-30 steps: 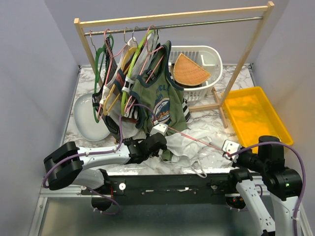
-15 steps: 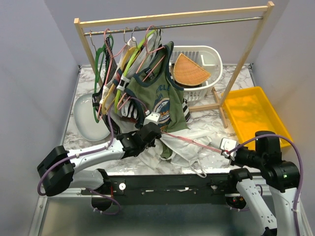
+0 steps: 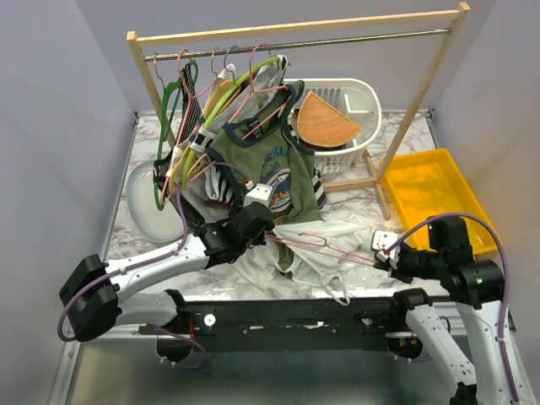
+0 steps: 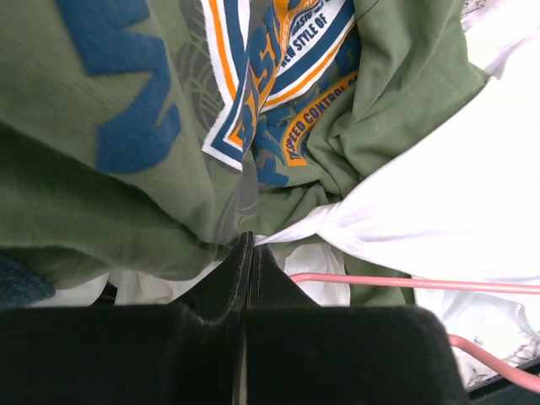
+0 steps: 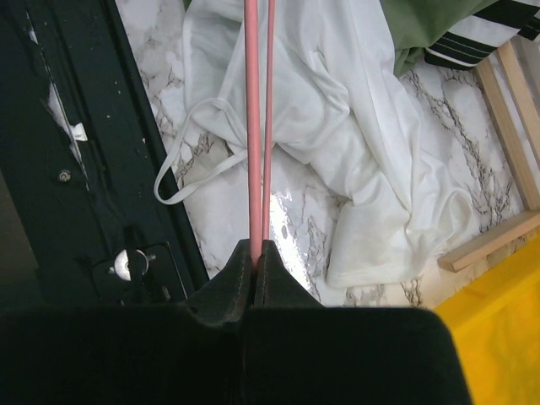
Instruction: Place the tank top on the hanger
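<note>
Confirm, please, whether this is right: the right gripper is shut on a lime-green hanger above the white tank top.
Not quite: the right wrist view shows the right gripper shut on the pink hanger, not a lime-green one, above the white tank top.

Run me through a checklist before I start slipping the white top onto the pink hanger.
1. Right gripper clamped on the pink hanger: ok.
2. Left gripper shut on the white top: looks ok, a white fold runs into its tip.
3. Green top clear of the left gripper: not ok, it bunches right against the tip.
4. Strap on the hanger: not ok, the strap loop lies flat on the table.
5. Which opening of the white top faces the hanger: cannot tell, it is crumpled.
</note>
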Robot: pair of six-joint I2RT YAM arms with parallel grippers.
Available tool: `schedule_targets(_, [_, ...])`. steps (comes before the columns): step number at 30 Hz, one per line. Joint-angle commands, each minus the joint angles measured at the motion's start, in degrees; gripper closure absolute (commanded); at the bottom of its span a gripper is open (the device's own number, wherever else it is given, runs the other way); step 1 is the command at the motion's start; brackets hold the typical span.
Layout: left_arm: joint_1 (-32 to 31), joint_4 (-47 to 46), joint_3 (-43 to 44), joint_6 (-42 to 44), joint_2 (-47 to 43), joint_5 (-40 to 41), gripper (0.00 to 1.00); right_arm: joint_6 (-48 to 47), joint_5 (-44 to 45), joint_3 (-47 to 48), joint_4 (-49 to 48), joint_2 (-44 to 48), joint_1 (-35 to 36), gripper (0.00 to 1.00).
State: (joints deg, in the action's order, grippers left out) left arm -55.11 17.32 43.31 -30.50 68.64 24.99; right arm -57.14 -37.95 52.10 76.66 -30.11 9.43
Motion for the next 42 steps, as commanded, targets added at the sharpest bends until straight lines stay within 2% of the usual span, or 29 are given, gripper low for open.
schedule_targets(1, [0.4, 1.4, 1.1, 0.4, -3.8, -0.9, 1.0, -0.4, -0.6, 0.3, 10.8, -0.4, 0.5, 1.0])
schedule_targets(9, [0.4, 3.2, 1.2, 0.4, -6.9, -3.8, 1.0, -0.7, -1.0, 0.0, 10.7, -1.6, 0.5, 1.0])
schedule_targets(17, [0.3, 2.6, 3.1, -0.7, -9.0, -13.8, 1.0, -2.0, -3.0, -1.0, 9.6, -6.7, 0.4, 1.0])
schedule_targets(25, [0.3, -1.1, 5.1, -2.4, -9.6, -26.8, 1.0, -3.3, -4.5, 2.7, 10.8, -9.7, 0.4, 0.99])
schedule_targets(33, [0.3, -1.7, 12.2, -2.7, -9.9, -32.2, 1.0, -3.7, -6.3, 7.0, 10.7, -12.0, 0.5, 1.0])
schedule_targets(34, [0.3, -1.5, 12.8, -2.6, -9.7, -33.0, 0.98, -3.7, -7.1, 7.4, 10.8, -12.1, 0.4, 1.0])
schedule_targets(36, [0.3, -1.0, 14.2, -1.8, -9.0, -34.8, 0.84, -3.8, -8.0, 8.8, 10.8, -12.0, 0.4, 1.0])
schedule_targets(37, [0.3, 0.1, 14.5, -1.1, -8.8, -35.5, 0.65, -3.9, -9.1, 9.2, 10.8, -11.8, 0.4, 1.0])
schedule_targets(39, [0.3, 1.4, 15.4, 2.0, -8.6, -38.0, 0.46, -4.1, -9.9, 10.0, 10.8, -11.5, 0.5, 0.99])
schedule_targets(40, [0.3, 3.3, 15.7, 3.6, -8.7, -38.6, 0.34, -4.4, -10.8, 10.3, 10.8, -10.9, 0.4, 1.0])
schedule_targets(42, [0.3, 6.9, 16.6, 8.1, -9.8, -39.6, 0.27, -5.0, -11.6, 10.5, 10.9, -10.1, 0.5, 1.0])
